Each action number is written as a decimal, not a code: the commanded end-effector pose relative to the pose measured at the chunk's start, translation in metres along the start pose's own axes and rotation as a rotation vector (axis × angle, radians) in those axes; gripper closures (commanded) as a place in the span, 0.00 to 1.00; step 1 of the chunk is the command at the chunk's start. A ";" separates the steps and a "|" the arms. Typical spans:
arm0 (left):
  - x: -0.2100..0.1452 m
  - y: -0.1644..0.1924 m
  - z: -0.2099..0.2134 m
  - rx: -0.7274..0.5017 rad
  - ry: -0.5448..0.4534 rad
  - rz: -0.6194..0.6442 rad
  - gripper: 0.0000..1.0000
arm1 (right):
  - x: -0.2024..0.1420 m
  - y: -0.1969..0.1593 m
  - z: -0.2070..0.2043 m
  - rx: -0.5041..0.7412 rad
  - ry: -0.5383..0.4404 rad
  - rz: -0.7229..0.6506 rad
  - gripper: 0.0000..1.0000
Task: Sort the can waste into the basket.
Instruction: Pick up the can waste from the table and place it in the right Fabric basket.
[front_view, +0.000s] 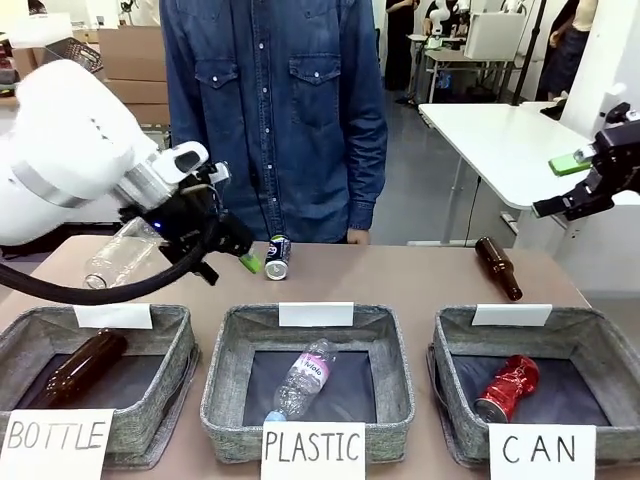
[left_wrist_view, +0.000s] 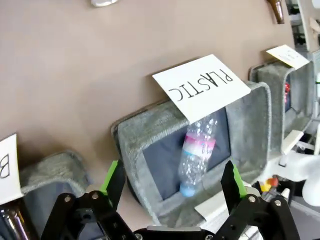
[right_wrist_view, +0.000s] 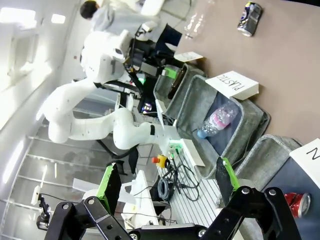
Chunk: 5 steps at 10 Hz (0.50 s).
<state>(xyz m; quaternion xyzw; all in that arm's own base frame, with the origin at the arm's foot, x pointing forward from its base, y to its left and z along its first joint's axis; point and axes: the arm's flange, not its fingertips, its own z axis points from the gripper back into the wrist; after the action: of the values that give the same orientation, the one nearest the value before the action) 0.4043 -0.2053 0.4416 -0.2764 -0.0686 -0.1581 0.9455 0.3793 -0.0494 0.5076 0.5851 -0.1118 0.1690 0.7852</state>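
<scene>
Both pairs of fingers stand spread apart with nothing between them. The left fingers (left_wrist_view: 114, 176), black with green pads, hang above the PLASTIC basket (left_wrist_view: 131, 137) in their wrist view. From the front they sit well above the bench (front_view: 400, 275), seemingly just beside the dark can (front_view: 277, 257). One green pad looks very close to it, but does not touch it. The right fingers (right_wrist_view: 224, 176) are raised off the bench's right edge, well apart from everything on it.

The dark can is crushed, blue-black with a red, white and blue mark, and lies near the bench's far edge, outside every basket. The red can (front_view: 507, 388), shiny and dented, lies on the dark floor of the CAN basket (front_view: 452, 345). That basket is a soft-walled rectangle of grey woven fabric. A white hand-lettered card (front_view: 541, 450) covers much of its front wall. In the right wrist view the red can is partly hidden by a gripper finger.

A clear plastic bottle (front_view: 120, 258) lies on the bench behind the left arm, and the arm and its black cable hide part of it. A brown glass bottle (front_view: 85, 365) in the BOTTLE basket (front_view: 170, 400) is partly hidden by that basket's wall and card. A second brown bottle (front_view: 498, 267) lies on the bench beyond the CAN basket. A crumpled clear bottle with a pink label (front_view: 303, 378) lies in the PLASTIC basket. A person in a denim shirt (front_view: 275, 110) stands at the far side.
</scene>
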 end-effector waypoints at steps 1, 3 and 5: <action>0.003 -0.005 -0.012 0.015 -0.012 -0.011 0.00 | 0.000 -0.001 0.001 0.007 0.006 0.033 0.00; 0.059 -0.001 -0.036 0.135 -0.200 0.100 0.00 | 0.000 -0.001 0.001 0.007 0.006 0.033 0.00; 0.111 0.001 -0.068 0.297 -0.193 0.126 0.00 | 0.000 -0.001 0.001 0.007 0.006 0.033 0.00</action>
<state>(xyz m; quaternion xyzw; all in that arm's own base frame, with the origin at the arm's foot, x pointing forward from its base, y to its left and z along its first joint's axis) 0.4806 -0.2459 0.4111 -0.2106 -0.1772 -0.0825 0.9578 0.3792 -0.0494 0.5073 0.5851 -0.1115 0.1691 0.7852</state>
